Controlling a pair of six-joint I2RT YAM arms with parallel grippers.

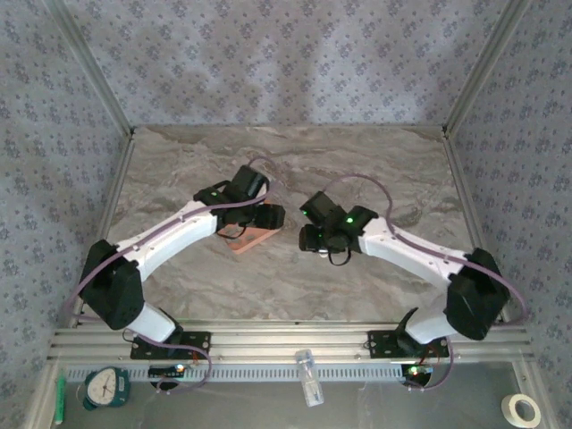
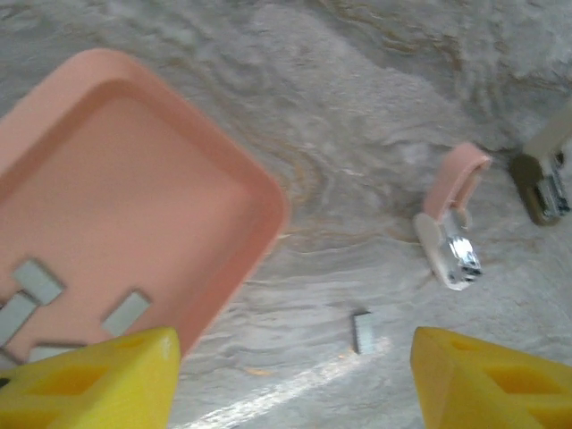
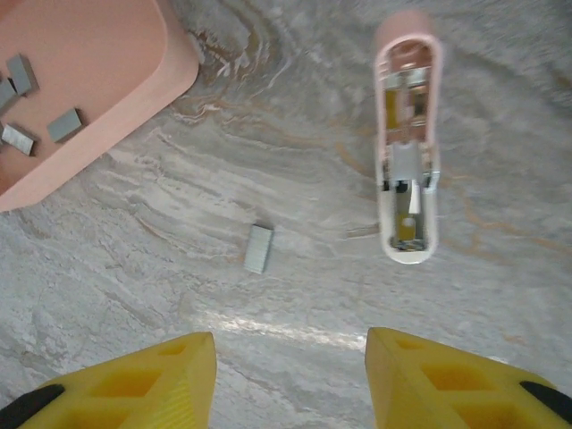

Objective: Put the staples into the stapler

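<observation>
Left wrist view: the left end effector [image 2: 293, 362] hovers over the marble-patterned bench [image 2: 357, 107], its 2 yellow fingers [image 2: 98, 380] spread wide with nothing between them. Just ahead of the gap, 1 loose staple strip [image 2: 362, 332] lies flat on the bench. To its left sits the salmon-pink tray [image 2: 223, 170], with several more staples [image 2: 125, 313] scattered on its floor. To the right of the strip, well apart from the tray, lies the stapler [image 2: 451, 223], hinged open with the pink arm pointing away and the white arm nearer.

From the right wrist, the right end effector [image 3: 290, 353] is likewise parted wide and holds nothing. The stapler lies ahead and to the right of it, opened out so that its inner metal channel faces up. The loose strip rests on the bench between the stapler and the tray's corner, touching neither. A thin brownish vein of the marble pattern lies just beside the stapler's white end.

From the top external camera, both arms reach toward the middle of the bench, and the tray lies partly under the left one.
</observation>
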